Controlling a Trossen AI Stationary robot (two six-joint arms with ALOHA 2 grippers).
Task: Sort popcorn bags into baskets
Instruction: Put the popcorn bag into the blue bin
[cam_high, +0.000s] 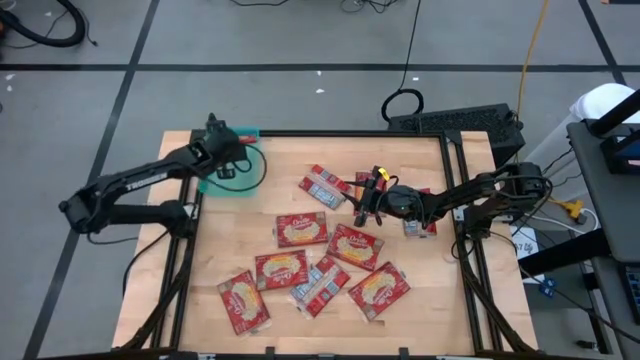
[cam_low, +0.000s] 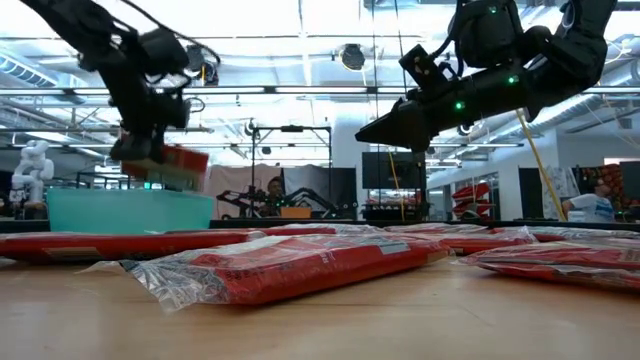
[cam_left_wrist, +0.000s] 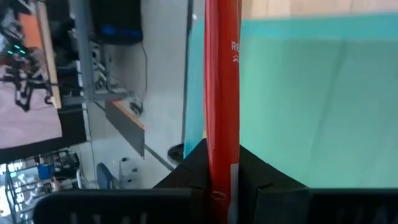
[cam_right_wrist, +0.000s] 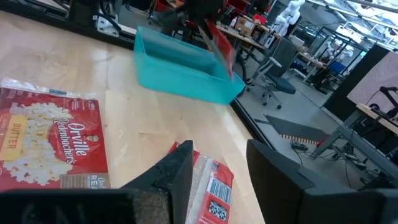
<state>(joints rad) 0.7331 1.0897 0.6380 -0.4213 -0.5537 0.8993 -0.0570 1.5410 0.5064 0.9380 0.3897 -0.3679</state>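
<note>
Several red popcorn bags lie flat on the wooden table, among them one near the middle (cam_high: 302, 229) and one toward the near edge (cam_high: 378, 290). The teal tray (cam_high: 246, 133) sits at the table's far left corner. My left gripper (cam_high: 228, 160) is over the tray (cam_low: 130, 210), shut on a red bag (cam_low: 178, 160). My right gripper (cam_high: 365, 205) is open and raised above the table's middle (cam_low: 375, 130). Its wrist view shows a silvery bag (cam_right_wrist: 211, 186) below its fingers, untouched. My left gripper (cam_left_wrist: 222, 155) pinches a red popcorn bag between its two fingers, at one edge of the bag (cam_left_wrist: 222, 146). It comes from above, pointing down. The bag shows edge-on in the wrist view. It hangs lifted clear above the tray's floor (cam_left_wrist: 311, 93).
More bags lie partly under the right arm (cam_high: 420, 222) and by the far middle (cam_high: 322, 185). A dark frame runs round the table (cam_high: 455, 190). Bare wood lies between the tray and the bags (cam_high: 250, 215). A keyboard (cam_high: 455, 120) sits beyond the right edge.
</note>
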